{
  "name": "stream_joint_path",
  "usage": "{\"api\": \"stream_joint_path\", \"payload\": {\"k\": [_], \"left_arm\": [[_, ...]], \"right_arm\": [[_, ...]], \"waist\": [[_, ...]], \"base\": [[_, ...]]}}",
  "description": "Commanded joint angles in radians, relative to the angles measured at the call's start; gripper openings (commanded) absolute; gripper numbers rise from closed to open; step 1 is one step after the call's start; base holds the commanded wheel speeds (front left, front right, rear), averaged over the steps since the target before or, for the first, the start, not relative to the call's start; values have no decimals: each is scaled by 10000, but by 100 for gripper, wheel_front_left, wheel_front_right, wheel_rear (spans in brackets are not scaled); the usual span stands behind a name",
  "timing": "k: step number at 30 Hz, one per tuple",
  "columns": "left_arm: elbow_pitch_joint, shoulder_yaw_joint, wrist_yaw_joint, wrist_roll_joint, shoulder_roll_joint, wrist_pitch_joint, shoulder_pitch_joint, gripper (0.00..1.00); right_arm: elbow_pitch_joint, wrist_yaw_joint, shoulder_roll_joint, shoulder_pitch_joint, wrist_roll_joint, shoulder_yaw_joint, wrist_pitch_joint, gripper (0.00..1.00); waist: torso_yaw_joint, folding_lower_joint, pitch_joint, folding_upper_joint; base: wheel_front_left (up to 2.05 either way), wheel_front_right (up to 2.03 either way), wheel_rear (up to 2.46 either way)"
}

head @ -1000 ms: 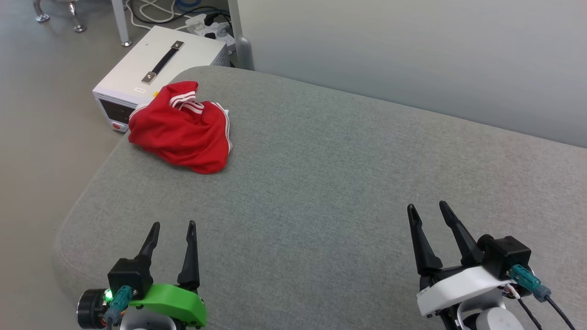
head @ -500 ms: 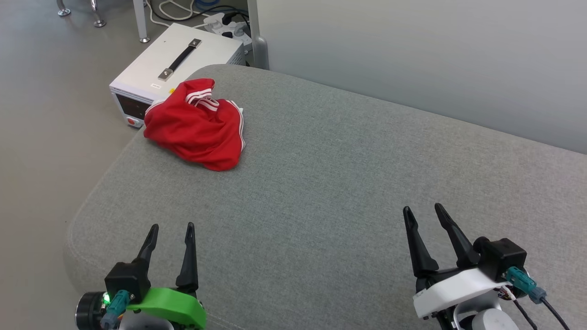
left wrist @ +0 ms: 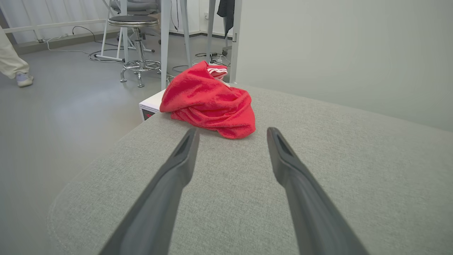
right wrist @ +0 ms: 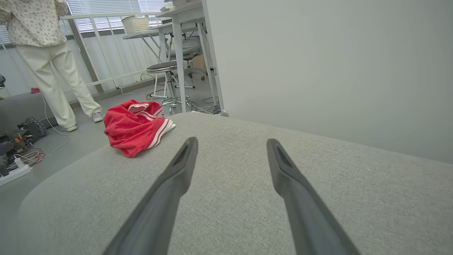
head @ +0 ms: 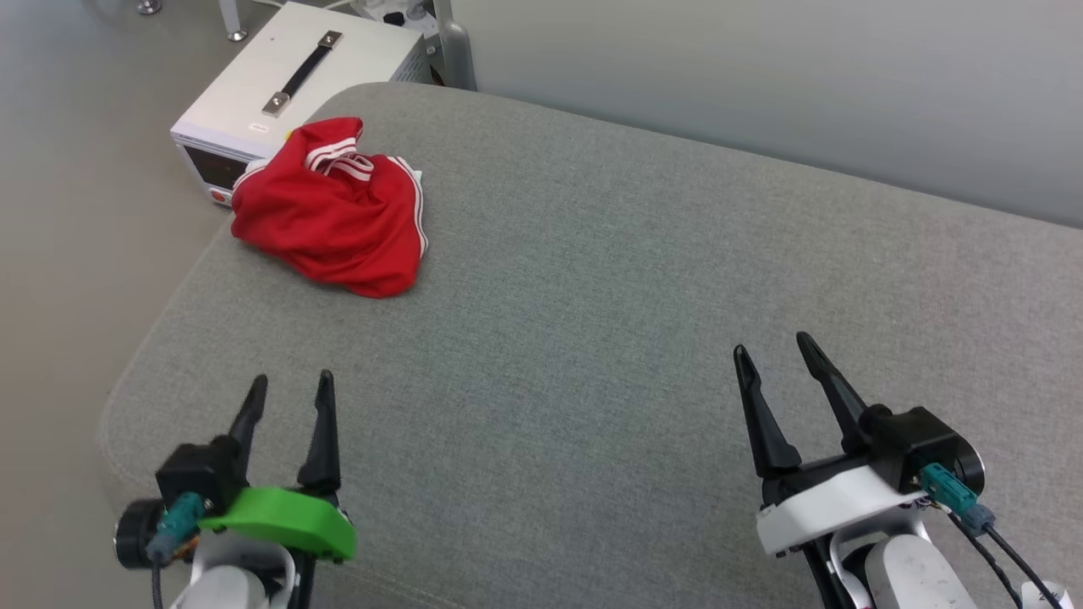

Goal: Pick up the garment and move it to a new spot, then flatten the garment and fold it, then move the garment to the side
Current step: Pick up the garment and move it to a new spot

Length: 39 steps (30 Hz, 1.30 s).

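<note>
The garment (head: 326,220) lies crumpled in a red heap with white-striped trim on top. It sits at the far-left corner of the grey fabric cushion (head: 592,279), at about 10 o'clock from the middle of the head view. No lettering can be seen in the folds. Nothing is touching it.

Just beyond it at 12 o'clock, a white instrument box (head: 279,93) with a black carry handle stands on the floor against the cushion's edge.

My left hand (head: 291,379) hovers over the near-left part of the cushion with its two fingers spread and nothing between them. The garment is at 12 o'clock from it and well apart. My right hand (head: 772,342) hangs over the near-right part, also spread and empty, with the garment far off at 10 o'clock.

A pale grey wall panel (head: 761,85) runs along the cushion's far side. In the right wrist view, a person (right wrist: 42,53) in cream trousers stands on the floor beyond the garment at about 10 o'clock, near a round stool (right wrist: 161,67).
</note>
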Motion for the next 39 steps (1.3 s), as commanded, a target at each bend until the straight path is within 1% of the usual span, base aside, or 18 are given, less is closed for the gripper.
{"api": "stream_joint_path", "payload": {"k": [1, 3, 7, 9, 11, 12, 14, 16, 17, 22, 24, 27, 31, 34, 37, 38, 39], "left_arm": [[112, 28, -71, -190, 292, -43, -539, 100], [337, -12, -86, -469, 724, 300, -1176, 100], [698, -341, -96, -1535, 1860, 1621, -2746, 100], [867, -371, -98, -2553, 2360, 2734, -3547, 100], [1108, -318, -99, -3613, 2774, 4047, -4285, 100], [1246, -404, -99, -4043, 3077, 4852, -4649, 100], [1503, -459, -99, -4626, 3608, 6117, -5268, 100], [1803, -532, -100, -4968, 4041, 7197, -5817, 100], [1912, -517, -100, -5093, 4181, 7517, -6064, 100], [2782, -413, -83, -5814, 4515, 9090, -7167, 100], [3165, -297, -49, -6060, 4621, 9462, -7559, 100], [3814, -192, 73, -6196, 4774, 9739, -8033, 100], [4835, -149, 123, -6570, 4753, 10419, -8576, 100], [5357, -189, 135, -6515, 4836, 10377, -8827, 100], [5963, -236, 116, -6625, 4715, 10494, -9011, 100], [6094, -279, 96, -6647, 4672, 10537, -9035, 73], [6238, -314, 73, -6671, 4638, 10536, -9061, 42]], "right_arm": [[-96, -9, -26, -267, -130, 29, -59, 100], [-229, -9, -47, -444, -303, 22, -14, 100], [-762, -9, -204, -766, -538, 73, 193, 100], [-1074, -9, -302, -908, -611, 133, 350, 100], [-1383, -9, -409, -1025, -643, 187, 459, 100], [-1561, -9, -465, -1075, -672, 193, 514, 100], [-1923, -9, -518, -1195, -706, 179, 617, 100], [-2271, -9, -565, -1329, -736, 217, 748, 100], [-2425, -9, -582, -1392, -747, 248, 813, 100], [-3114, -9, -697, -1693, -819, 394, 1125, 100], [-3295, -9, -725, -1762, -866, 404, 1213, 100], [-3487, -9, -775, -1783, -902, 452, 1300, 100], [-3716, -9, -920, -1784, -933, 539, 1439, 100], [-3909, -9, -978, -1811, -952, 523, 1526, 100], [-4131, -9, -1021, -1846, -1003, 480, 1638, 100], [-4174, -9, -1026, -1844, -1022, 460, 1667, 100], [-4214, -9, -1028, -1837, -1044, 440, 1702, 100]], "waist": [[-329, 0, 707, 0], [-478, 0, 1137, 0], [-748, 0, 1979, 0], [-886, 0, 2366, 0], [-1002, 0, 2639, 0], [-1066, 0, 2772, 0], [-1202, 0, 3054, 0], [-1338, 0, 3305, 0], [-1402, 0, 3427, 0], [-1728, 0, 4085, 0], [-1858, 0, 4314, 0], [-2016, 0, 4577, 0], [-2167, 0, 4830, 0], [-2237, 0, 5004, 0], [-2269, 0, 5169, 0], [-2267, 0, 5194, 0], [-2262, 0, 5225, 0]], "base": [[0, 0, 0], [0, 0, 0], [0, 0, 0], [0, 0, 0], [0, 0, 0], [0, 0, 0], [0, 0, 0], [0, 0, 0], [0, 0, 0], [0, 0, 0], [0, 0, 0], [0, 0, 0], [0, 0, 0], [0, 0, 0], [0, 0, 0], [0, 0, 0], [0, 0, 0]]}}
